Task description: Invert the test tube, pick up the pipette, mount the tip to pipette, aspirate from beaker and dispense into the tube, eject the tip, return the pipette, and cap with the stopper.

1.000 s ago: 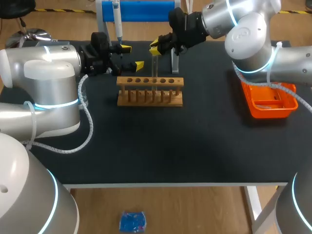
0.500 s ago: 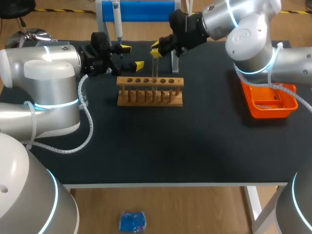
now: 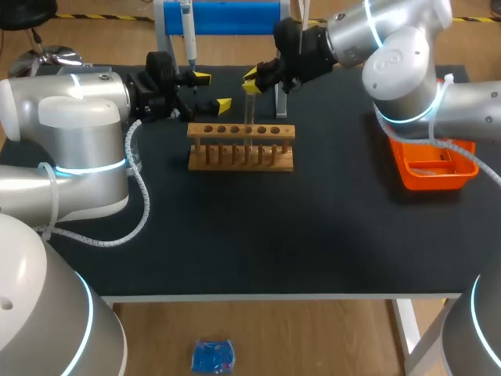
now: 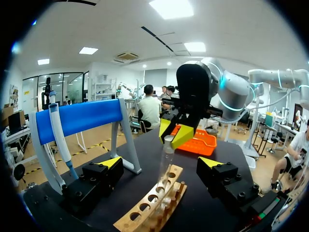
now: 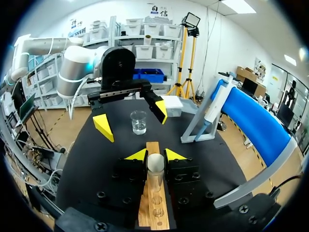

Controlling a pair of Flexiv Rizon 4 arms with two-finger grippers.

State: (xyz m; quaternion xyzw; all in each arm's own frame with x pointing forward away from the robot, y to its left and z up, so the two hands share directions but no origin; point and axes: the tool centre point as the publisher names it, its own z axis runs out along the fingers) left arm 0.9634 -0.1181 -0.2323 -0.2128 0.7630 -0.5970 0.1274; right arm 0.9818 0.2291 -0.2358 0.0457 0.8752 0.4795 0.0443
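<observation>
A clear test tube [image 3: 250, 110] stands upright with its lower end in the wooden rack [image 3: 241, 149]. My right gripper [image 3: 252, 78] is shut on its upper end. In the right wrist view the tube's rim [image 5: 155, 164] sits between the yellow tips of my right gripper [image 5: 155, 155], above the rack [image 5: 154, 208]. My left gripper [image 3: 212, 90] hangs open just left of the tube and behind the rack. In the left wrist view the tube [image 4: 165, 162] rises between the wide-open fingers of my left gripper [image 4: 161, 164]. The pipette [image 3: 188, 31] hangs on the blue stand [image 3: 227, 16].
An orange tray [image 3: 433, 164] lies at the right of the table. A glass beaker [image 5: 138, 122] with some water stands beyond my left gripper [image 5: 131, 118], and a white box [image 5: 171, 104] is near it. A grey leg of the blue stand is behind the rack.
My right gripper has stayed almost still with the tube's top. The left arm has not moved.
</observation>
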